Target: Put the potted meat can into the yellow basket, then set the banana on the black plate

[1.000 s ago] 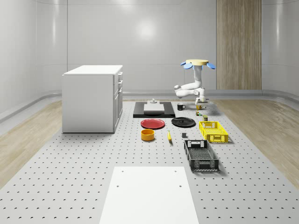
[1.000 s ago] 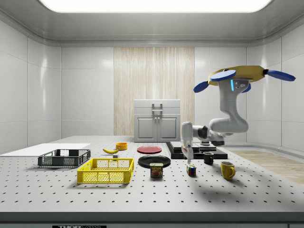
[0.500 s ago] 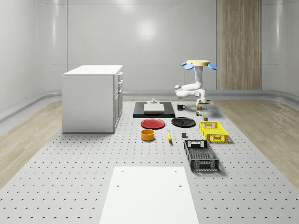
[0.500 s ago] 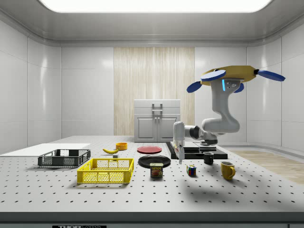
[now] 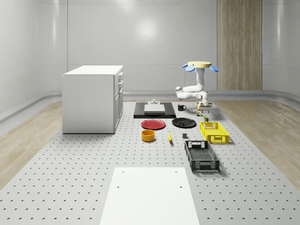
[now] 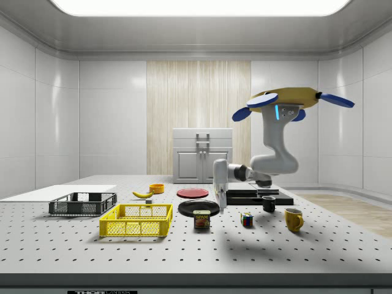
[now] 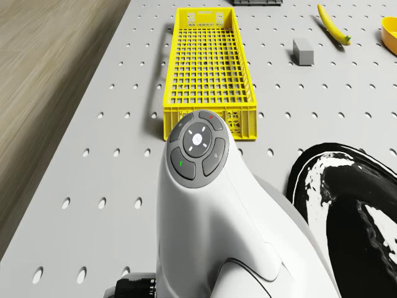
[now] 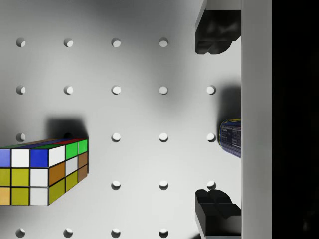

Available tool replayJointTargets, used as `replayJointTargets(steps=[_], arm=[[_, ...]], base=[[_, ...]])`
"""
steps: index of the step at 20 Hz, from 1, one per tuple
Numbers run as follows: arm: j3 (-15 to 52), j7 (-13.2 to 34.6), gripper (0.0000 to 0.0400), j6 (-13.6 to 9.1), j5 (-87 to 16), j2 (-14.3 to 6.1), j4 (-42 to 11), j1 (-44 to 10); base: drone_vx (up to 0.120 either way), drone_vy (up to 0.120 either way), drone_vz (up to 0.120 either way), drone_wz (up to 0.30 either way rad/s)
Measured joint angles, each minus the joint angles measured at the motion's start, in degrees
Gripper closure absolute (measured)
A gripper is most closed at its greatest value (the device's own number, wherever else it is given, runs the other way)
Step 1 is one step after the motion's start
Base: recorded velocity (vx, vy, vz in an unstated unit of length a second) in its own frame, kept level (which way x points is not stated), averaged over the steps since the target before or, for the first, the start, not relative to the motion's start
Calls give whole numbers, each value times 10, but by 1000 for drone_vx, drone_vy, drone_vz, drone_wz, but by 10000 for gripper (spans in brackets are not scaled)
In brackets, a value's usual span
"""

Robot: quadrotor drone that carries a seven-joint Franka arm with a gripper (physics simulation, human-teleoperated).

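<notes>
Two containers stand at the side view's left: the black crate (image 6: 82,204) and, nearer the camera, the yellow basket (image 6: 136,220). Nothing is seen in the basket in the drone view, and the crate appears equally bare in the whole-scene view. Behind the basket the banana (image 6: 143,194) is found lying flat on the table, well apart from the black plate (image 6: 199,207), on which nothing is set.

Just in front of that plate, between basket and robot, the potted meat can (image 6: 201,219) is found standing on the table, its label turned to the side camera. The gripper (image 6: 223,204) is held pointing downward, above the table and just to the side view's right of the can. In the wrist view its fingers (image 8: 214,30) are seen spread wide with nothing gripped; the can's edge is caught at the margin between them. A short shift towards the can, then a descent, is judged necessary before closing.

Further right a colour cube (image 6: 246,219) is noted. The drone (image 6: 285,101) is observed hovering above this end of the table.
</notes>
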Motion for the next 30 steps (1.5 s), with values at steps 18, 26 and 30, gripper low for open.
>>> replayJointTargets(steps=[18, 26, 30], arm=[[7, 8, 0, 31, 15, -33, 2, -9], [-23, 7, 0, 56, -10, -50, 8, -11], [-43, 6, 0, 69, -28, -56, 12, -13]], base=[[120, -27, -9, 0], [15, 0, 0, 0], [0, 0, 0, 0]])
